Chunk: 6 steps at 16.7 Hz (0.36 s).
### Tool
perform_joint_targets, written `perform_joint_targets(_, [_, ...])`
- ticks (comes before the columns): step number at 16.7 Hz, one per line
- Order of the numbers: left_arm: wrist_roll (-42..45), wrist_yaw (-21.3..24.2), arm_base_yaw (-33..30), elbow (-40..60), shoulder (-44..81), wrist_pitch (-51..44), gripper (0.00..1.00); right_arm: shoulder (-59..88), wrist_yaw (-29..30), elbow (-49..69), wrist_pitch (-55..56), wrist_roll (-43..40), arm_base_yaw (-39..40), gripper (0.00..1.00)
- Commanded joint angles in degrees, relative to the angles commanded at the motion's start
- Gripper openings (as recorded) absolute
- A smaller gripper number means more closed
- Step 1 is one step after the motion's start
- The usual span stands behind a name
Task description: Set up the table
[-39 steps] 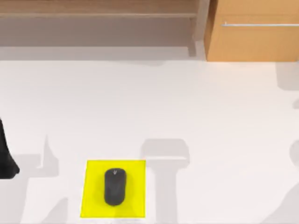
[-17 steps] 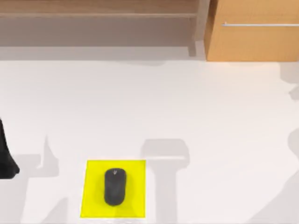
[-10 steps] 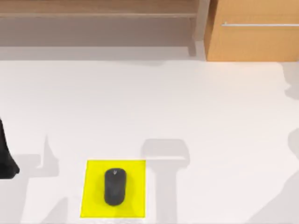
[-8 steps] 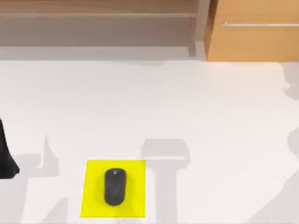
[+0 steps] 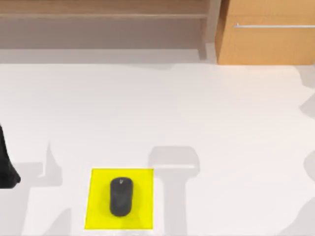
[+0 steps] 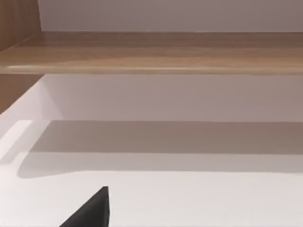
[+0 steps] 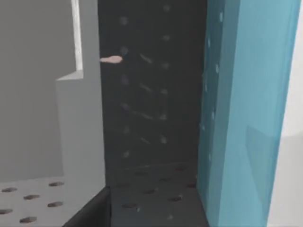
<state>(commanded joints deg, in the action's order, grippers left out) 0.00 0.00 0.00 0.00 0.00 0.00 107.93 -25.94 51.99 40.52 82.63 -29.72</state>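
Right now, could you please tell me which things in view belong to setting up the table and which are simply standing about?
Part of the job:
table
yellow mouse pad
black computer mouse, lying on the pad

Standing about:
wooden shelf at the back
orange-brown drawer cabinet, back right
left arm, parked at the table's left edge

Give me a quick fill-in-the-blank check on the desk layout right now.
1. The black mouse lies on a ____ mat.
2. The drawer cabinet stands at the table's far ____ corner in the top view.
3. The wooden shelf stands to the ____ of that cabinet.
Missing words: yellow; right; left
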Motion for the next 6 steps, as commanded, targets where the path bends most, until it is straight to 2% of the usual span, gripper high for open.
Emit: perform_joint_targets(6, [0.0,0.0,0.0,0.0,0.0,0.0,1.0,-2.5,-1.7,-5.1,1.2,-0.3,-1.7,1.0])
